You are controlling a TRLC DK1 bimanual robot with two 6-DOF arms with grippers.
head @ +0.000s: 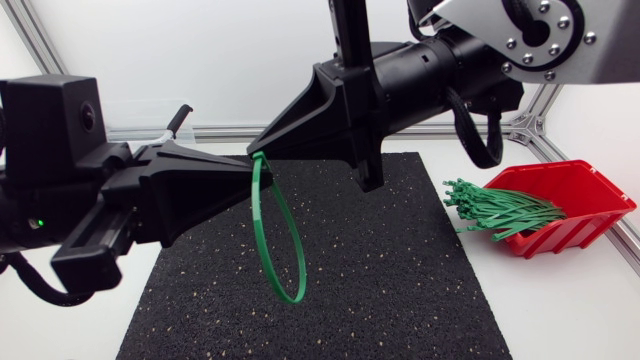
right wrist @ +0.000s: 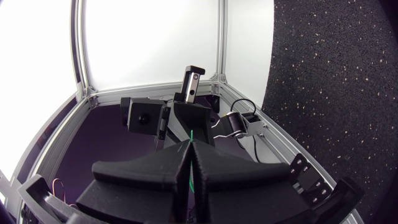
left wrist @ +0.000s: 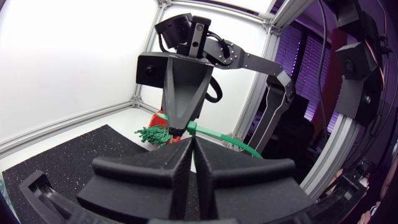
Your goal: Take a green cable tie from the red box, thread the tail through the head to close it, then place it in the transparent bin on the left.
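Green cable tie (head: 257,215), probably light, springy, slick, hangs looped over the mat (head: 400,280); left jaws and right jaws both clamp its top. Best gripped near the head; red box (head: 585,195) at 3 o'clock.

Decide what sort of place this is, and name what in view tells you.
Probably a robot lab workcell: the left gripper and right gripper, both matte black, hold a looped green cable tie over a speckled black mat, and a red box of spare green ties stands beside the mat.
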